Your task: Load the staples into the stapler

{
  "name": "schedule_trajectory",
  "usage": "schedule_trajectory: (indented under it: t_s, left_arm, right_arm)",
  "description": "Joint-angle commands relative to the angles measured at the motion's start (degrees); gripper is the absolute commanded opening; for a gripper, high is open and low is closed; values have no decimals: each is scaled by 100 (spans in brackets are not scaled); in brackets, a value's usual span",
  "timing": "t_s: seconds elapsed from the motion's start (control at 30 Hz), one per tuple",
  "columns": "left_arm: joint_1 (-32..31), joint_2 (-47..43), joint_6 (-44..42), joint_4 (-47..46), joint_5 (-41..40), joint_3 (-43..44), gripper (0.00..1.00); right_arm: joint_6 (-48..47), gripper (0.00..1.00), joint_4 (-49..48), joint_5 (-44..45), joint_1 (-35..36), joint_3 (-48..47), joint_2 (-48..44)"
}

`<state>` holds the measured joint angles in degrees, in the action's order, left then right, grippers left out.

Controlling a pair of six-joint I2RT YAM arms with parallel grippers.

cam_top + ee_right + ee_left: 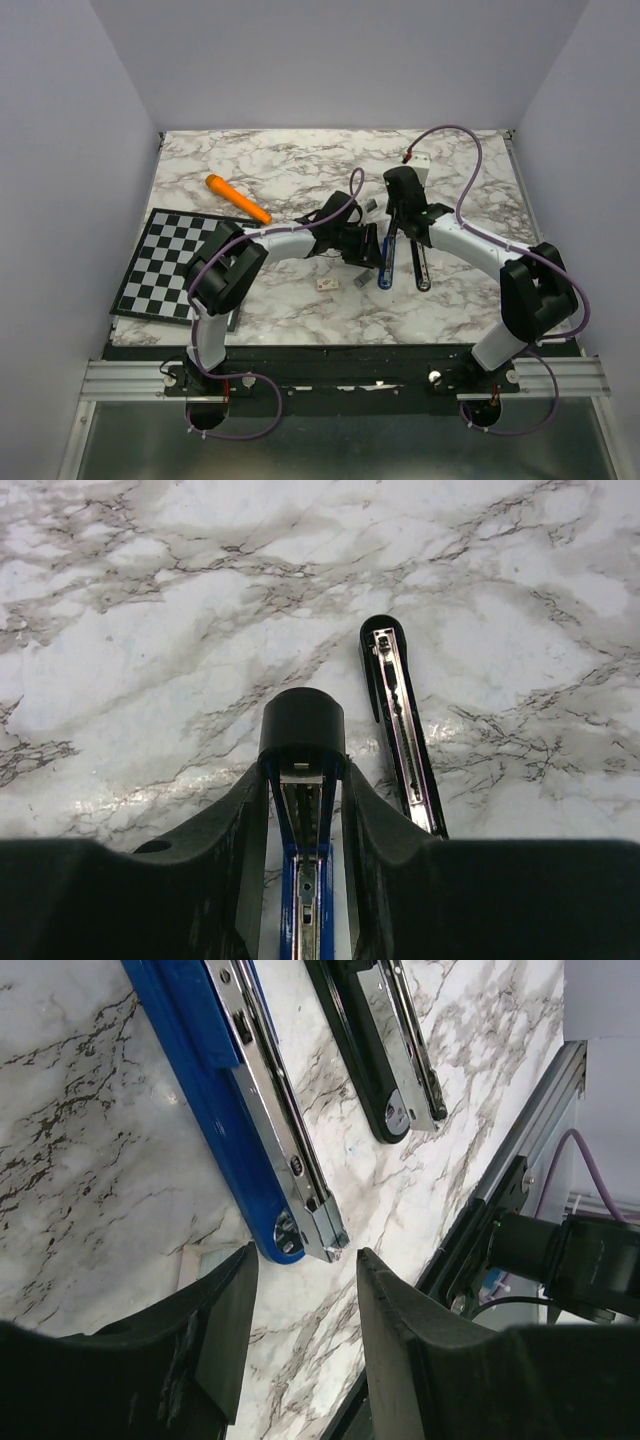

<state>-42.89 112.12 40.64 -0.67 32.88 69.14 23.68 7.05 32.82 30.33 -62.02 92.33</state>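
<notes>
Pinching the blue stapler [195,1090] are right jaws; left jaws gape.

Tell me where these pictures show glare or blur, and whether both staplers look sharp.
Top external: even, soft light; the blue stapler and black stapler are small yet sharp. Left wrist: both staplers sharp, bright reflections on their metal rails; the left fingers, close to the lens, are dark and soft. Right wrist: glare on the marble table; the right fingers are dark with little detail.
</notes>
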Motion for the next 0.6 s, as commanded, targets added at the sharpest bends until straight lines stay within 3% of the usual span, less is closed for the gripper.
schedule_trajectory:
  t_s: [0.0, 0.57]
  left_arm:
    - [-44, 205, 119, 32, 104, 222, 52]
    - [-44, 522, 620, -364, -115, 301, 52]
  right_arm:
    - [-74, 2, -599, 436, 26, -240, 83]
    - [-48, 2, -1056, 629, 26, -109, 92]
